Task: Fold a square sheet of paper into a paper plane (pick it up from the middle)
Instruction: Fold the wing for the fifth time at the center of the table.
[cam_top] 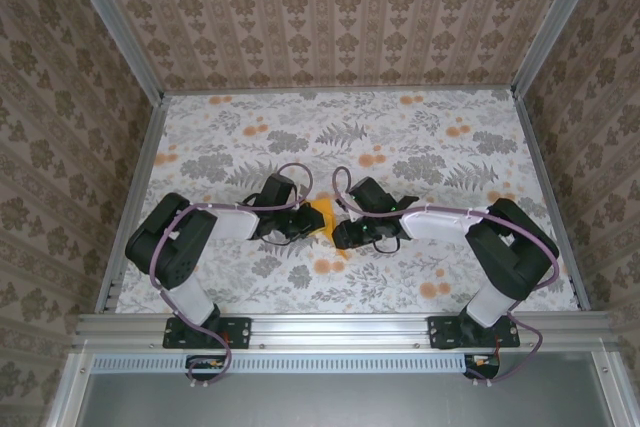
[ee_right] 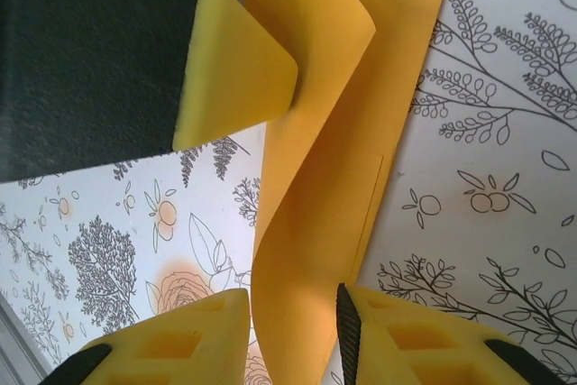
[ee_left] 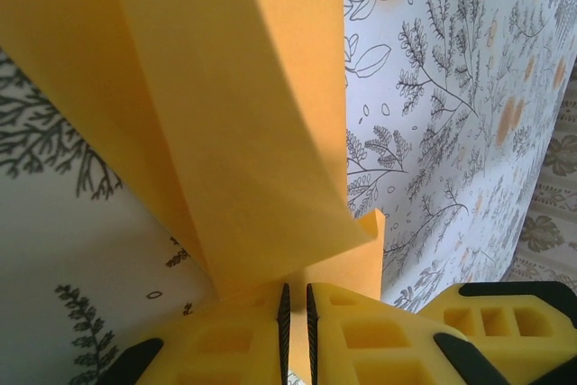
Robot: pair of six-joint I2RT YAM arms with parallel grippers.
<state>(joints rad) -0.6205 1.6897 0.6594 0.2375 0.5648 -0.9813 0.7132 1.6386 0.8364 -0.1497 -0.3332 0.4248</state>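
The orange-yellow square sheet of paper [cam_top: 322,215] hangs folded over itself between my two grippers at the middle of the table. My left gripper [cam_top: 306,217] is nearly closed on its lower edge. In the left wrist view the sheet [ee_left: 225,132] rises from the nearly closed left gripper [ee_left: 296,313] as overlapping layers. My right gripper [cam_top: 342,231] faces it from the right. In the right wrist view the curled paper [ee_right: 315,205] passes through the open right gripper [ee_right: 293,335], with a gap on the left side. A left fingertip [ee_right: 236,69] touches the paper's upper part there.
A white floral cloth [cam_top: 400,147] with grey leaves and orange flower spots covers the table. Aluminium rails [cam_top: 340,327] run along the near edge and both sides. Patterned walls [cam_top: 330,17] close in the back and sides.
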